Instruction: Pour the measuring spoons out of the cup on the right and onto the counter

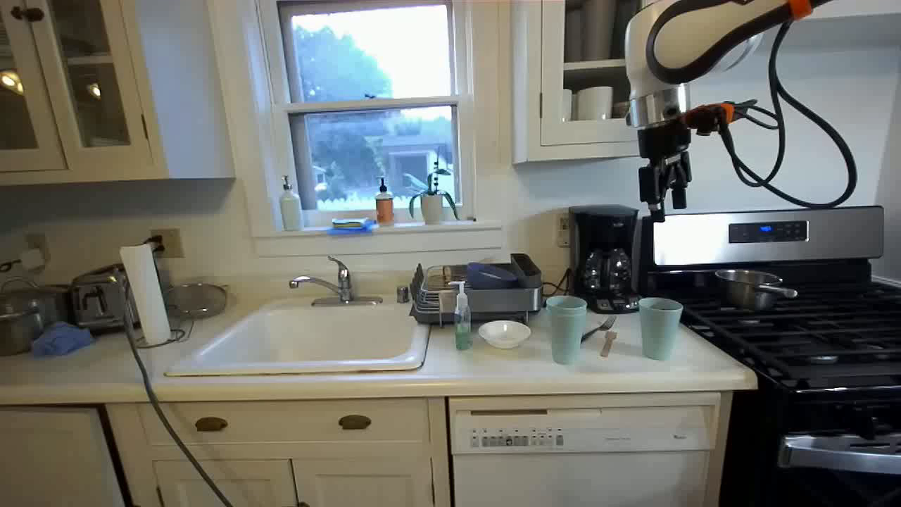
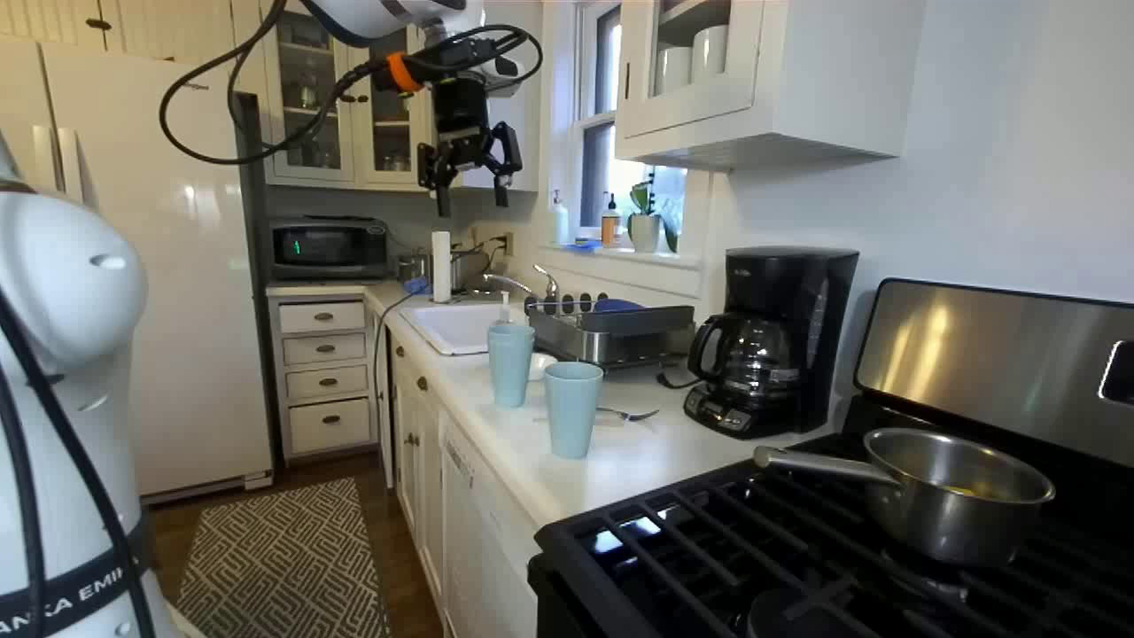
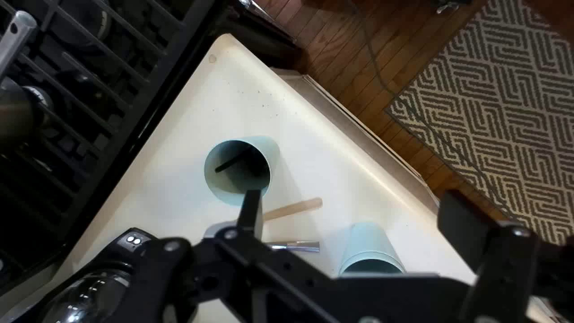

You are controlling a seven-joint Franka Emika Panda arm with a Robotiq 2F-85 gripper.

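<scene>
The measuring spoons (image 3: 233,160) are inside the right cup (image 1: 660,331) and barely readable: in the wrist view one thin dark strip slants from eight to two o'clock across its mouth, with a darker patch at three o'clock lost in shadow, so how many there are cannot be told. That cup stands upright on the bench (image 1: 633,380), near the stove (image 1: 845,338).

The pincer (image 2: 473,204) is spread, its two fingers well apart, and hangs high over the bench; in an exterior view the pincer (image 1: 668,210) sits at twelve o'clock from the right cup. In the wrist view one finger covers part of a tan utensil (image 3: 296,208), at four o'clock from that cup, and the pincer's frame hides one end of the fork (image 3: 298,246), at five.

The second cup (image 1: 566,338) stands at four o'clock too, its mouth cut across by the pincer; its rim looks doubled, and whether two are nested cannot be told. In an exterior view the white bowl (image 2: 539,365) is partly hidden behind the cups. The wrist view crops the saucepan (image 1: 746,290) and the coffee maker (image 2: 780,346).

Counted: two green cups standing apart, one bowl, one fork, one tan utensil, one saucepan, one coffee maker, one pump bottle (image 1: 462,322) on the bench, two bottles (image 1: 384,208) on the sill (image 1: 457,235).
</scene>
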